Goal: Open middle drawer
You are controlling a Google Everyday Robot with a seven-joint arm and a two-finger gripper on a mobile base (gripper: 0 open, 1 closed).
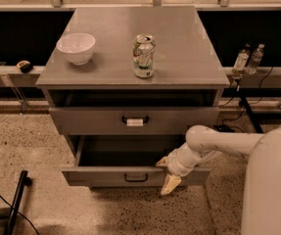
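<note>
The grey cabinet (130,77) has its middle drawer (101,176) pulled well out, showing a deep dark interior (125,153). The drawer's small dark loop handle (136,177) sits at the centre of its front. My gripper (166,174) is at the right part of that drawer front, to the right of the handle, not on it. Its pale fingers (171,184) are spread, one at the front's top edge and one hanging down before the front. The top drawer (91,120), with a white tag on its handle (135,121), stands slightly out above.
A white bowl (76,47) and a drink can (144,56) stand on the cabinet top. Two small bottles (247,58) are on the ledge at right. A black pole (16,199) and cable lie on the floor at left. My white arm (272,180) fills the lower right.
</note>
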